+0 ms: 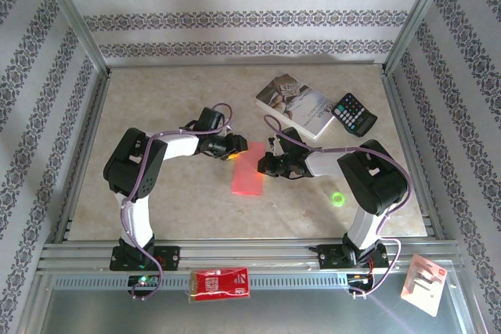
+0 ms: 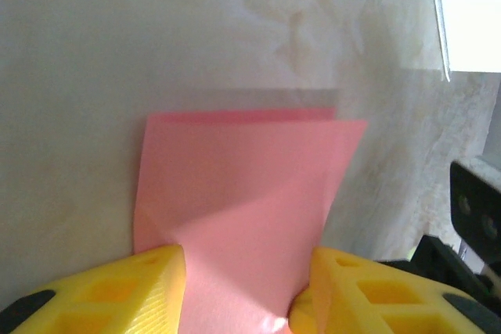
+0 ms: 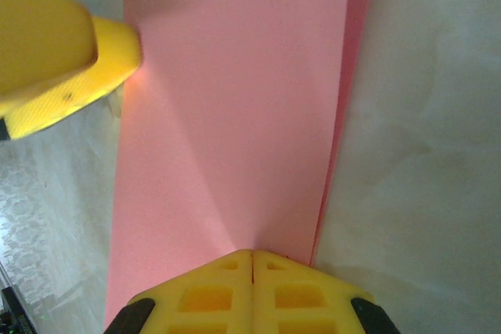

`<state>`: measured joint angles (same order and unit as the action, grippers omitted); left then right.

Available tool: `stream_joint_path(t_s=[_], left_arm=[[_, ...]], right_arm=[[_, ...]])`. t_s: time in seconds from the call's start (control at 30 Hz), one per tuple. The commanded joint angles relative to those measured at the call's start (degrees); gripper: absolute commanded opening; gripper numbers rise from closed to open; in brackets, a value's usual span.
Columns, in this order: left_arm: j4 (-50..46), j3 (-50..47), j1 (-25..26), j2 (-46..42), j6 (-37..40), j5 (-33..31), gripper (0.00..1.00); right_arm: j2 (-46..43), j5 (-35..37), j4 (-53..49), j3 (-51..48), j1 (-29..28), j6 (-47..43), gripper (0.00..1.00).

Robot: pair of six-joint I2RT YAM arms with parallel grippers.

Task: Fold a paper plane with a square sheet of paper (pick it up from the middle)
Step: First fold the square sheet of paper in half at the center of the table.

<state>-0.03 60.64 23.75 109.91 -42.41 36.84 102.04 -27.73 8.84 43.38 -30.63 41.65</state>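
While the table carries the square sheet of paper, folded into a long pink strip near its middle, the left gripper straddles the strip's far end with jaws half apart, and the right gripper, closed tight, pinches the strip's right edge.

We record white print on the small red packet lying on the front rail, but it is too small for us to read a word. Whatever lettering stands on the book cover, the calculator keys and the red-cornered white card at the near right is likewise too small to make out. We read no text, number or brand anywhere.
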Motion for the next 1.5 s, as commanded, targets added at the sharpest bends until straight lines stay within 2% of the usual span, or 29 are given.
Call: stream_joint_path(t_s=[0.0, 0.2, 0.4, 0.57, 0.7, 0.83, 1.0, 1.13, 1.3, 1.47], left_arm=[[1.14, -2.83, 1.96, -5.05, -1.15, 0.60, 0.46], [3.75, -7.25, 4.17, -5.72, -3.37, 0.60, 0.46], [0.71, -9.24, 3.53, -4.71, -2.16, -3.88, 0.46], [3.38, -11.94, 4.14, -8.53, -3.73, -2.07, 0.46], [6.44, -14.40, 6.64, -12.00, -6.14, -0.29, 0.47], [7.77, -16.85, 7.45, -11.79, -7.53, -0.57, 0.47], [3.55, -18.05, 7.13, -11.07, -5.92, -4.61, 0.46], [1.57, -19.58, 6.65, -13.85, -5.12, -6.99, 0.47], [4.16, -20.39, 7.59, -17.70, -6.22, -3.84, 0.47], [9.25, -21.09, 9.99, -17.34, -9.60, -0.56, 0.46]], right_arm=[[5.54, 10.16, -8.29, -3.73, -0.47, -1.57, 0.00], [5.80, 10.08, -8.14, -3.74, -0.39, -1.58, 0.00], [6.11, 9.88, -7.96, -3.47, -0.39, -1.75, 0.00], [5.88, 9.97, -7.97, -3.80, -0.39, -1.70, 0.00], [5.81, 9.97, -7.83, -4.02, -0.44, -1.61, 0.00], [5.78, 10.08, -7.79, -3.91, -0.48, -1.65, 0.00], [5.80, 10.10, -7.87, -3.82, -0.44, -1.75, 0.00], [5.63, 10.14, -7.87, -4.00, -0.47, -1.70, 0.00], [5.54, 10.06, -7.83, -4.00, -0.48, -1.72, 0.00], [5.87, 10.13, -7.84, -3.74, -0.61, -1.66, 0.00]])
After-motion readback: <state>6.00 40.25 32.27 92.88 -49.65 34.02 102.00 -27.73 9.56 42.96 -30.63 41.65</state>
